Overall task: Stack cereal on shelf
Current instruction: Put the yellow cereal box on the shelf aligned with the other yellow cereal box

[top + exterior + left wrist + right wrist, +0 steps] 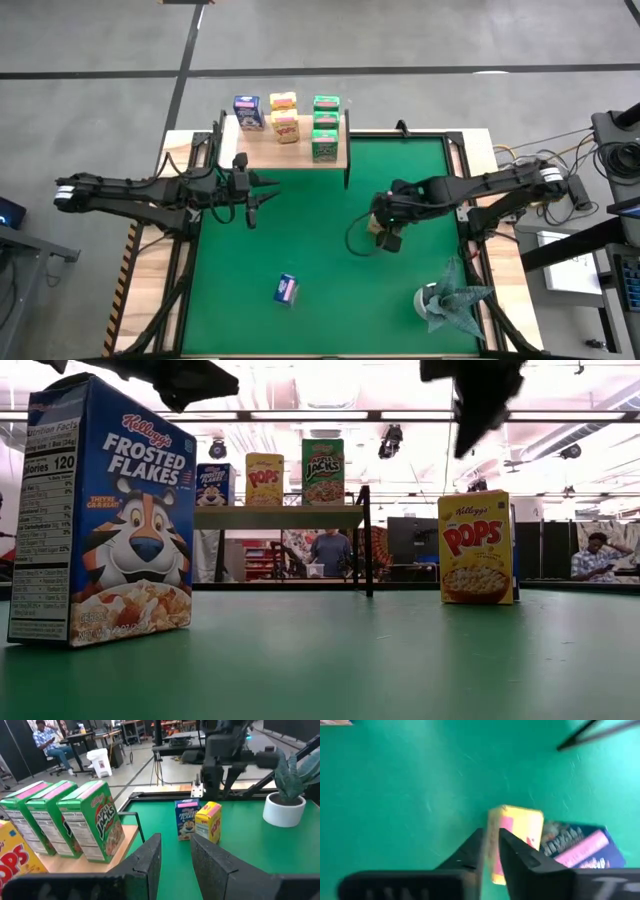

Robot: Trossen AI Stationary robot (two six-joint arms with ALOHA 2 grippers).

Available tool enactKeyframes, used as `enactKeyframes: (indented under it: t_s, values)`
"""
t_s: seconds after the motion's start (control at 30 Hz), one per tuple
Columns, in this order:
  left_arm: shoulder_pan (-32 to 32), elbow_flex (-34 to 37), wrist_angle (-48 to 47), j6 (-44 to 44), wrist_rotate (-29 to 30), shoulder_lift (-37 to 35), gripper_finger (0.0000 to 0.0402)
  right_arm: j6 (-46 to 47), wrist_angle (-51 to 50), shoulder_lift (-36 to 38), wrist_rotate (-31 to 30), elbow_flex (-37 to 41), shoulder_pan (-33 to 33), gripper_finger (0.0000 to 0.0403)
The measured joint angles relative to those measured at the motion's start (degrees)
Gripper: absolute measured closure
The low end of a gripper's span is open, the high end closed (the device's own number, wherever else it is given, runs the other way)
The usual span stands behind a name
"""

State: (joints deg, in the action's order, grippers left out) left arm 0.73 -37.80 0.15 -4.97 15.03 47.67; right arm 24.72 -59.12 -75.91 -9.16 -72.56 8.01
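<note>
From above, six cereal boxes sit on the wooden shelf [290, 150] at 12 o'clock. The right gripper [385, 238], fingers nearly closed, hovers over a yellow Pops box [515, 840], apparently releasing or approaching. The left gripper [175, 855], slightly parted and empty, waits beside the shelf.

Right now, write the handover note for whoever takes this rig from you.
Left gripper: open, empty, hanging over the mat just in front of the shelf.
Right gripper: above the yellow box on the mat, not holding it.
Done: six boxes on the shelf, one blue, two yellow, three green.
Left: three on the mat, that yellow box, the blue box beside it, and a lone blue box at the near edge.
</note>
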Motion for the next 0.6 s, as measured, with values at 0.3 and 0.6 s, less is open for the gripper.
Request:
enactKeyframes:
  t_s: [0.3, 0.6]
  values:
    - [0.0, 0.0, -0.23, -0.32, 0.0, 0.1, 0.0314, 1.38, 6.81, 3.24, -2.94, 11.36, -0.02, 0.0199]
    - [0.0, 0.0, -0.21, -0.45, 0.0, 0.1, 0.0314, 1.24, 8.94, 3.2, -5.78, 14.76, -0.02, 0.011]
